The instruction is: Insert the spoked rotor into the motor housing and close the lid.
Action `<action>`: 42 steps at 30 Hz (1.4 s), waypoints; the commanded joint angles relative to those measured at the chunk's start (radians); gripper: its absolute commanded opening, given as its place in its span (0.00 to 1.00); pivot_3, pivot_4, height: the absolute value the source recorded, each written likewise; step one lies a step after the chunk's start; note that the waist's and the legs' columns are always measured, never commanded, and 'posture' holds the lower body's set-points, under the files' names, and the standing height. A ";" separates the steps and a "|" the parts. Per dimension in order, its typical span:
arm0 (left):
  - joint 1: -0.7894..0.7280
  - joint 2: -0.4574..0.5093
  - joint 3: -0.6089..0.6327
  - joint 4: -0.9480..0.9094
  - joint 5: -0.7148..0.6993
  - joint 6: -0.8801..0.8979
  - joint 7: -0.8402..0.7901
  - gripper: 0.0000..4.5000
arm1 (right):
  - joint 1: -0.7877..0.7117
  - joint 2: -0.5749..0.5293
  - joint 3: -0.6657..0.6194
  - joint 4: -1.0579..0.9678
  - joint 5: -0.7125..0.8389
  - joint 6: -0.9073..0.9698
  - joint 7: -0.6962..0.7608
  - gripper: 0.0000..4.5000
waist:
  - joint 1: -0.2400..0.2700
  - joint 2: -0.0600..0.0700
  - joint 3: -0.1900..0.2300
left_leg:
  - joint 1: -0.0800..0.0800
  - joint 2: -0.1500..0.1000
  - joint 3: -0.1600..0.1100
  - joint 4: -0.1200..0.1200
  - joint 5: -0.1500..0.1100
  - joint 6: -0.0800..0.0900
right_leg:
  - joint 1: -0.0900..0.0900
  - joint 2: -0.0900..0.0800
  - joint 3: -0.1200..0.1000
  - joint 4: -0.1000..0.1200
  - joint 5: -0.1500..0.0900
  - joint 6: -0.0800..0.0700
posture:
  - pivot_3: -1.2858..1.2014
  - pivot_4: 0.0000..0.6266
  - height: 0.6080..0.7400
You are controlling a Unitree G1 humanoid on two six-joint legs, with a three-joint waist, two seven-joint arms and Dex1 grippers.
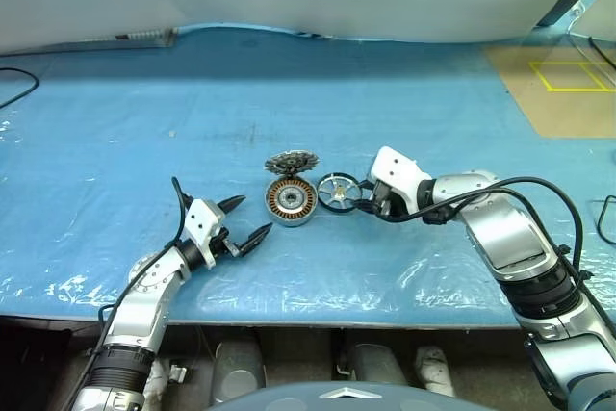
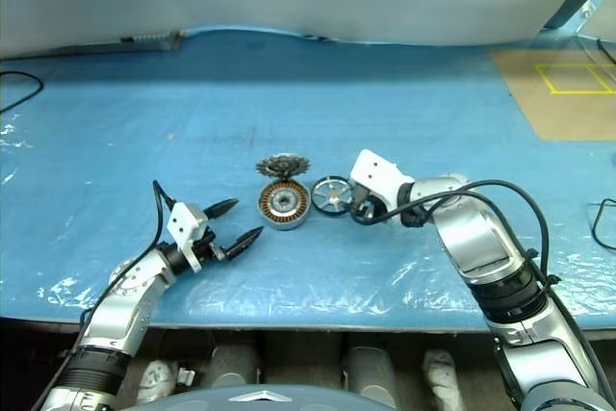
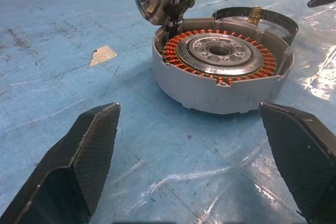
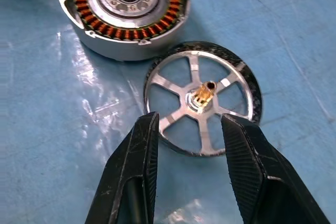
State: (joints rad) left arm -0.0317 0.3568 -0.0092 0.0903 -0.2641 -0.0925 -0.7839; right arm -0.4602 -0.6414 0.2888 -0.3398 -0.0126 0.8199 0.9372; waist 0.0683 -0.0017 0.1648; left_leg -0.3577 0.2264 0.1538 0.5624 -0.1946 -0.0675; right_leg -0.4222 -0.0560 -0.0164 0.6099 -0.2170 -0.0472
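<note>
On the blue worktop (image 1: 144,132) we see the motor housing (image 1: 291,201) lying with its copper windings facing up, the lid (image 1: 292,163) propped tilted against its far edge. The spoked rotor (image 1: 338,192) lies flat just to the housing's right, touching or nearly touching it. Our right gripper (image 4: 189,129) sits at the rotor's near-right edge, its jaws partly apart above and just short of the rim and gripping nothing, while our left gripper (image 1: 246,222) rests near-left of the housing, jaws spread wide and empty.
</note>
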 commanded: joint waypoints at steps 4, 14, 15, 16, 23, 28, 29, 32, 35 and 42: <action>0.006 0.008 0.010 -0.019 -0.007 -0.022 -0.005 1.00 | -0.011 0.021 0.059 0.012 0.007 -0.057 -0.019 0.43 | 0.000 0.000 0.000 | 0.000 0.000 0.000 0.000 0.000 0.000 | 0.000 0.000 0.000 0.000 0.000 0.000 | 0.52 0.24 1.00; 0.010 0.006 0.011 -0.029 -0.006 -0.020 0.002 1.00 | -0.018 0.065 0.136 0.138 -0.020 -0.125 -0.056 0.43 | 0.000 0.000 0.000 | 0.000 0.000 0.000 0.000 0.000 0.000 | 0.000 0.000 0.000 0.001 0.000 0.000 | 0.52 0.24 1.00; 0.011 0.006 0.011 -0.032 -0.006 -0.019 0.003 1.00 | -0.021 0.069 0.140 0.161 -0.028 -0.132 -0.064 0.34 | 0.000 0.000 0.000 | 0.000 0.000 0.000 0.001 0.000 0.000 | 0.000 0.000 0.000 0.001 0.000 0.000 | 0.52 0.24 1.00; 0.012 0.006 0.011 -0.034 -0.006 -0.018 0.005 1.00 | -0.023 0.072 0.143 0.181 -0.036 -0.140 -0.071 0.29 | -0.001 0.000 0.000 | 0.000 0.000 0.000 0.001 0.000 0.000 | 0.000 0.000 0.000 0.001 0.000 0.000 | 0.52 0.24 1.00; 0.021 0.006 0.013 -0.048 -0.007 -0.014 0.014 1.00 | -0.016 0.066 0.124 0.197 -0.025 -0.125 -0.077 0.01 | 0.000 0.000 0.000 | 0.003 0.000 0.000 0.002 0.000 0.000 | 0.002 0.000 0.001 0.003 0.000 0.000 | 0.52 0.24 1.00; 0.024 0.007 0.015 -0.054 -0.009 -0.011 0.017 1.00 | 0.021 0.054 0.044 0.126 0.057 -0.038 -0.055 0.01 | 0.003 0.000 0.000 | 0.004 -0.001 0.000 0.002 0.000 0.000 | 0.003 0.000 0.001 0.004 0.000 0.000 | 0.52 0.24 1.00; 0.024 0.005 0.017 -0.057 -0.014 -0.009 0.018 1.00 | 0.027 0.057 0.011 0.106 0.090 -0.007 -0.050 0.01 | 0.002 0.000 0.000 | 0.004 -0.001 0.000 0.002 0.000 0.000 | 0.003 0.000 0.001 0.004 0.000 0.000 | 0.52 0.24 1.00; 0.016 -0.003 0.028 -0.076 -0.043 0.010 0.020 1.00 | 0.028 0.058 -0.088 0.067 0.172 0.067 -0.048 0.01 | 0.002 0.000 0.000 | 0.004 -0.001 0.000 0.002 0.000 0.000 | 0.003 0.000 0.002 0.004 0.000 0.000 | 0.52 0.24 1.00; 0.004 -0.007 0.040 -0.131 -0.111 0.080 0.020 1.00 | -0.006 0.080 -0.214 0.056 0.274 0.141 -0.059 0.01 | 0.002 0.000 0.000 | 0.004 -0.001 0.000 0.002 0.000 0.000 | 0.003 0.000 0.002 0.004 0.000 0.000 | 0.52 0.24 1.00; -0.040 -0.004 0.052 -0.316 -0.317 0.342 0.051 1.00 | -0.151 0.192 -0.435 0.053 0.525 0.299 -0.101 0.01 | -0.001 0.000 0.000 | 0.006 -0.001 0.001 0.003 0.000 0.000 | 0.002 0.000 0.004 0.007 0.000 0.000 | 0.52 0.24 1.00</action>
State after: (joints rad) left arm -0.0521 0.3491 0.0216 -0.1376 -0.5088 0.1864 -0.7408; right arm -0.5636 -0.4658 -0.0821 -0.2501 0.4314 1.0922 0.8458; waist 0.0675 -0.0013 0.1650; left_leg -0.3524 0.2251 0.1549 0.5651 -0.1945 -0.0676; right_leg -0.4213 -0.0558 -0.0124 0.6174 -0.2173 -0.0476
